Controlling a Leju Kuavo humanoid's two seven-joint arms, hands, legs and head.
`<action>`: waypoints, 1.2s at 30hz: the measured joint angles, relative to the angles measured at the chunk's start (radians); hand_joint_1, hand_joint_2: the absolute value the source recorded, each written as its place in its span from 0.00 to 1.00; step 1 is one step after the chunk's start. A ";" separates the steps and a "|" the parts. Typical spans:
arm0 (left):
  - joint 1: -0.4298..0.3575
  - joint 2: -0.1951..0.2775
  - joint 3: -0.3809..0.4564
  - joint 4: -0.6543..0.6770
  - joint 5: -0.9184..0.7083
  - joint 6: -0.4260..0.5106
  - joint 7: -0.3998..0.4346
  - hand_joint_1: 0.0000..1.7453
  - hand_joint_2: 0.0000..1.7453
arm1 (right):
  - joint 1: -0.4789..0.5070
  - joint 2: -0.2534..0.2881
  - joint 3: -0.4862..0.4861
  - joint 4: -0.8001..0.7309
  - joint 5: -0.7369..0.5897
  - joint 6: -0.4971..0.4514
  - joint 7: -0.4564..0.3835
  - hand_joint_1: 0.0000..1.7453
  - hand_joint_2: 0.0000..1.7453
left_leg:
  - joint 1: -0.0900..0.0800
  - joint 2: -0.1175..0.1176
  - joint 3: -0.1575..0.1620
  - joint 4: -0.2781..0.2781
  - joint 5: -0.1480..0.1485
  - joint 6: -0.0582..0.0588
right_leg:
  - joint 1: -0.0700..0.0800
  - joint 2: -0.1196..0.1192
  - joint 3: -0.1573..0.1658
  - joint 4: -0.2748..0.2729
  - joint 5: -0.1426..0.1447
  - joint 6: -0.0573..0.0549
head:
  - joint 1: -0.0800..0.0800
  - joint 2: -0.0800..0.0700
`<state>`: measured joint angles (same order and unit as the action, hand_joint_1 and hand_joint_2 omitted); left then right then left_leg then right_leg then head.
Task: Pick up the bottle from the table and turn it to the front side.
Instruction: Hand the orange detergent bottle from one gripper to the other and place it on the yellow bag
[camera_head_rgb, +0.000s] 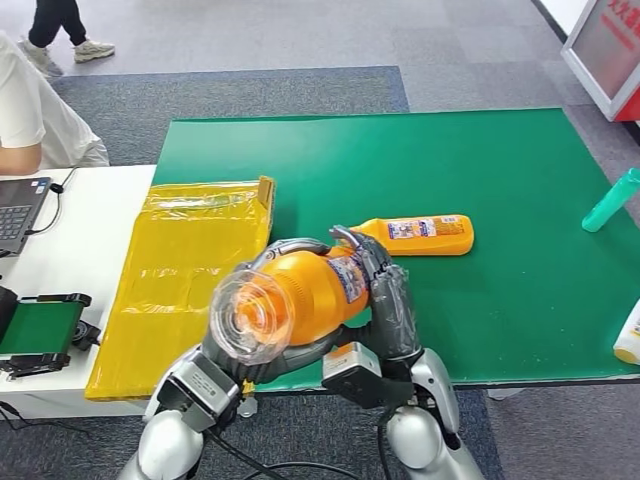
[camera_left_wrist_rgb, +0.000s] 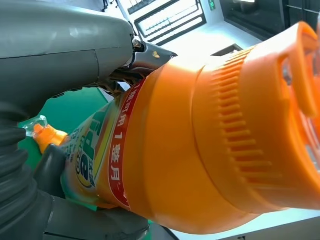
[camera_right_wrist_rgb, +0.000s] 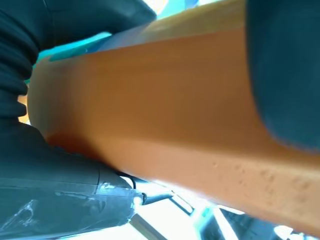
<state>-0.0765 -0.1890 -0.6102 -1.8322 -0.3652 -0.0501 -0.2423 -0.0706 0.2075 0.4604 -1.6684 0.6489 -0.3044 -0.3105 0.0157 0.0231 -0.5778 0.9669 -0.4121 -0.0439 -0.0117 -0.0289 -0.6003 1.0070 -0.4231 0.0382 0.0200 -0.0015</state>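
two hands hold one orange bottle (camera_head_rgb: 309, 295) above the near edge of the green bench (camera_head_rgb: 483, 170), lifted clear of its surface. the bottle lies roughly level, its clear cap (camera_head_rgb: 249, 315) pointing toward the camera and to the robot's left, its base away to the right. the left hand (camera_head_rgb: 260, 345) cradles the neck end from below and behind, with a silver finger arching over the shoulder of the bottle; in the left wrist view the grey thumb (camera_left_wrist_rgb: 68, 50) presses along the body beside the label with its red band (camera_left_wrist_rgb: 119, 150), and the ribbed orange collar (camera_left_wrist_rgb: 241, 125) sits close to the lens. the right hand (camera_head_rgb: 389, 300) wraps its dark fingers around the base end; in the right wrist view the orange body (camera_right_wrist_rgb: 151, 115) runs across the frame with a dark finger (camera_right_wrist_rgb: 283, 70) laid over it, though the picture is blurred and the contact on the far side is probably a full grip rather than certain.

on the bench behind, a second orange bottle (camera_head_rgb: 419, 235) lies on its side, well apart from the held one. a teal bottle (camera_head_rgb: 611, 200) lies near the right edge, and a white and yellow bottle (camera_head_rgb: 629, 340) shows at the right border. a yellow plastic-wrapped box (camera_head_rgb: 189, 280) rests at the bench's left end. a white desk (camera_head_rgb: 90, 260) beside it carries a laptop (camera_head_rgb: 19, 210), and a person in white (camera_head_rgb: 34, 115) sits there.
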 joint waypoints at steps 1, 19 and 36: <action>0.001 0.000 0.001 0.000 0.000 0.004 -0.003 1.00 1.00 | -0.001 0.000 0.000 0.002 -0.017 0.013 0.008 0.00 1.00 | 0.000 0.000 0.000 0.000 0.000 0.000 | 0.000 0.000 0.000 0.000 0.000 0.000 | 0.000 0.000; 0.099 0.001 0.101 -0.121 -0.326 0.324 -0.095 1.00 1.00 | 0.020 0.006 -0.109 -0.016 -0.088 0.062 0.065 0.00 1.00 | 0.000 0.000 -0.001 0.000 0.000 0.000 | 0.000 -0.001 -0.001 0.000 0.000 0.000 | 0.000 0.000; 0.128 0.017 0.307 -0.113 -0.896 0.355 0.071 1.00 1.00 | 0.158 -0.022 -0.203 -0.202 -0.150 0.207 0.055 0.00 1.00 | 0.000 0.000 -0.002 0.000 0.000 0.000 | 0.000 0.000 -0.002 0.000 0.000 0.000 | 0.000 0.000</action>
<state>0.0510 -0.1719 -0.3028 -1.9455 -1.2615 0.3052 -0.1713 0.0874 0.1852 0.2576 -1.8708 0.4993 -0.0971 -0.2558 0.0157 0.0231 -0.5797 0.9669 -0.4119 -0.0438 -0.0116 -0.0293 -0.6022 1.0069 -0.4230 0.0383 0.0199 -0.0015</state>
